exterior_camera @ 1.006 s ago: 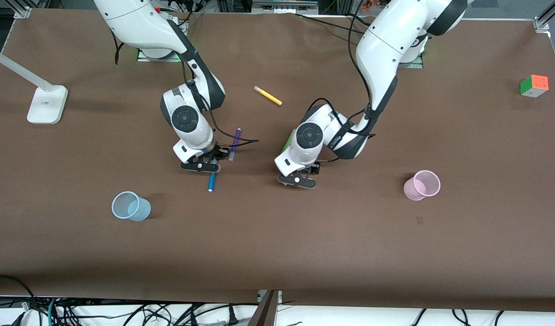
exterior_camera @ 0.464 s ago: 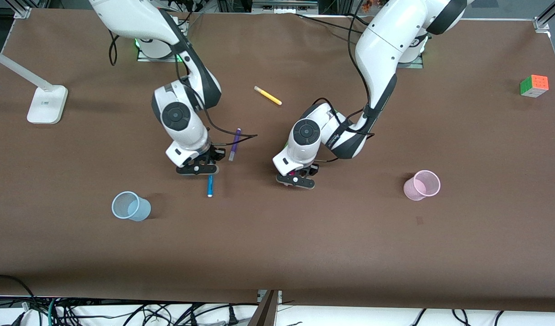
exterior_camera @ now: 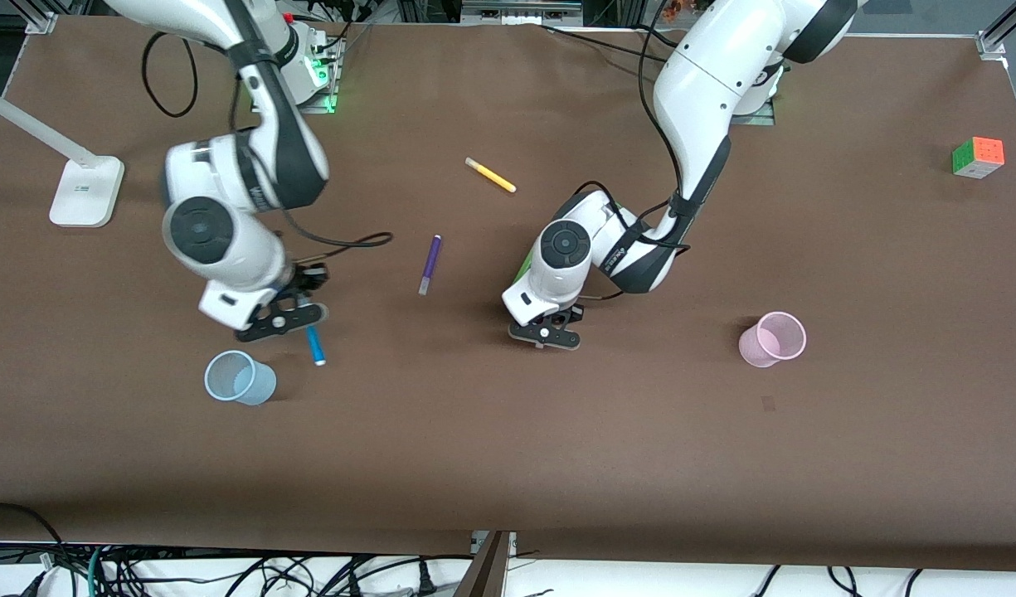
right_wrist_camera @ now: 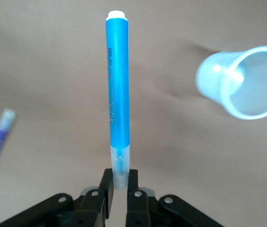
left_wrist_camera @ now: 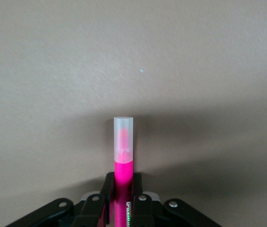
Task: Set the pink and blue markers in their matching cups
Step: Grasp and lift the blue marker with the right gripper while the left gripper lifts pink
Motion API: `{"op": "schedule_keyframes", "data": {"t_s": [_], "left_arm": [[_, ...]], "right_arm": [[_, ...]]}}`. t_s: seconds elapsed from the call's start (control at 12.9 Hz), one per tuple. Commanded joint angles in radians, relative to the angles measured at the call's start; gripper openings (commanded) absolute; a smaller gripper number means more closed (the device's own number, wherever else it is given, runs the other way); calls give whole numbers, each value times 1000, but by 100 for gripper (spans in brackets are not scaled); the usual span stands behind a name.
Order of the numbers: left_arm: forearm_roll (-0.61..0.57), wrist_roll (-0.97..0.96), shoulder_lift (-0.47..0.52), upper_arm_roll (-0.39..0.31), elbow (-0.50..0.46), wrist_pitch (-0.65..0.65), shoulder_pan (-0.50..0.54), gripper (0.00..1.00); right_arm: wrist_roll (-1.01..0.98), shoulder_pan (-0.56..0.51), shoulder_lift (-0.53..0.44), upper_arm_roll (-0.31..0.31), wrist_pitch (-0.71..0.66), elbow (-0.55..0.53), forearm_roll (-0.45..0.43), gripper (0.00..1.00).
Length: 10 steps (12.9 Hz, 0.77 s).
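Right gripper [right_wrist_camera: 117, 189] clamps the light, stiff blue marker [right_wrist_camera: 117, 94] by its cap, body hanging below; the tippable blue cup [exterior_camera: 240, 377] stands just beside. Left gripper [left_wrist_camera: 121, 198], down at the table, pinches the slick pink marker [left_wrist_camera: 123, 151]; the pink cup [exterior_camera: 773, 339] stands well apart.

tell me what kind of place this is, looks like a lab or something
Most likely a robotics lab. Two white robot arms work over a brown-covered table framed with aluminium rails, loose cables hang along its near edge, and small test props lie about: the markers, the blue cup, the pink cup and a puzzle cube.
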State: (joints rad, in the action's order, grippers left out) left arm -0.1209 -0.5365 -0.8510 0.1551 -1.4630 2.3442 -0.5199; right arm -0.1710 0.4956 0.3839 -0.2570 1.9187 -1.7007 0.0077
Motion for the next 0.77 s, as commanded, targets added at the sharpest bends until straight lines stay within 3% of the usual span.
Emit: {"op": "schedule_keyframes", "data": {"t_s": [0.0, 0.15, 0.39, 0.7], "left_arm": [[-20, 76, 81, 9, -7, -83, 70, 0], [-8, 159, 147, 15, -7, -198, 118, 0], [-6, 323, 251, 17, -2, -374, 191, 0], [-8, 843, 357, 15, -7, -434, 354, 0]], "right_arm": [[-277, -2, 19, -105, -44, 56, -23, 6], [-462, -6, 26, -152, -44, 72, -101, 6], [-616, -19, 44, -156, -33, 76, -286, 6], [-677, -17, 76, -154, -21, 76, -448, 6]]}}
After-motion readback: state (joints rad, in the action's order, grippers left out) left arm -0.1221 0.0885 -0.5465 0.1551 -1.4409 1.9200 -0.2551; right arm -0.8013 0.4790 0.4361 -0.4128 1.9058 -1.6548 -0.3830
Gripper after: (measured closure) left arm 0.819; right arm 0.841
